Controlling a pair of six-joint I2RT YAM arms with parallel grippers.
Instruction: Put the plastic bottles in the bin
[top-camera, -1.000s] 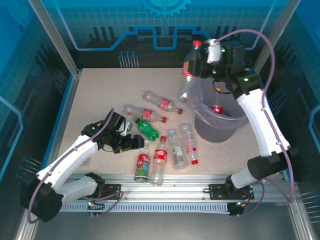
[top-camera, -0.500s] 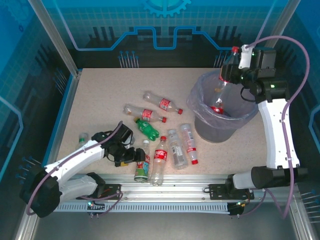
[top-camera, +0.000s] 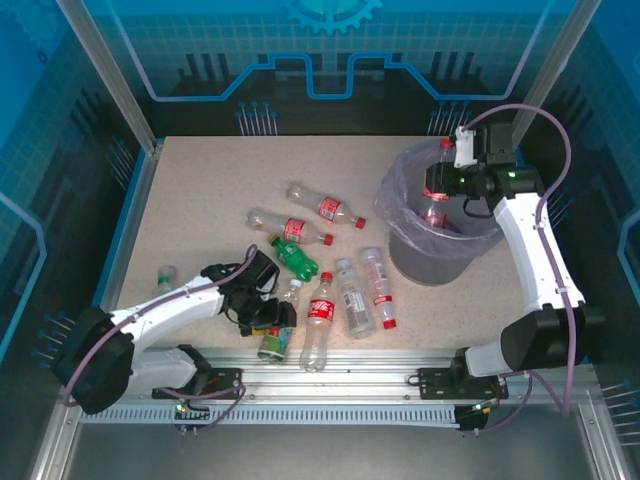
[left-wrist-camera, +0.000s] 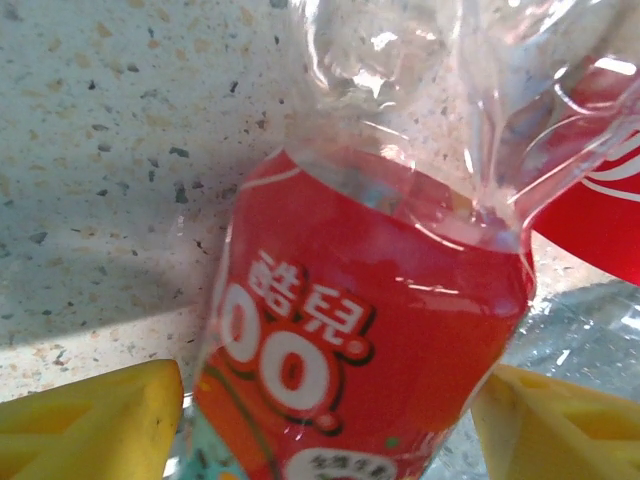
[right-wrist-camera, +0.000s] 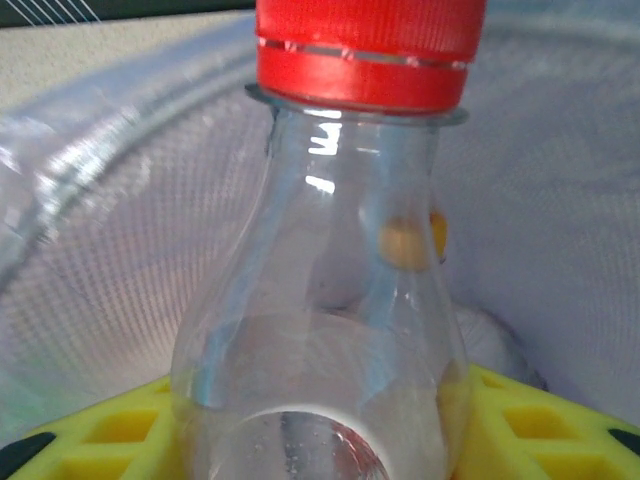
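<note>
Far left, alone near the edge of the table (top-camera: 200, 190): a small pale-capped bottle (top-camera: 165, 277), well apart from the rest.

Next, on the near side: left gripper (top-camera: 268, 322), down over a red-and-green-labelled bottle (top-camera: 275, 340) lying on the tabletop. From the left wrist view, yellow fingers (left-wrist-camera: 95, 420) one on each side of the red label, close against the plastic. Cannot tell whether pinching or merely straddling.

Just right of that, touching or nearly so: a red-labelled bottle (top-camera: 318, 322), cap pointing away from the arm bases. Behind these, a green bottle (top-camera: 296, 257). Farther back, two clear red-labelled bottles, the nearer (top-camera: 290, 226) and the farther (top-camera: 326, 209), both on their sides.

Toward the middle, side by side: a white-capped clear bottle (top-camera: 352, 295) and a slim red-capped one (top-camera: 379, 288), near the foot of the bin.

Right of all that, standing on the table: the bin (top-camera: 430, 260), dark grey, lined with a crinkly lavender bag (top-camera: 392, 190).

Over its mouth: right gripper (top-camera: 438, 188), clamped on a clear red-capped bottle (top-camera: 444, 158). From the right wrist view, the clear body wedged between yellow pads (right-wrist-camera: 100, 435), red cap outward, the bag's lining behind it.
</note>
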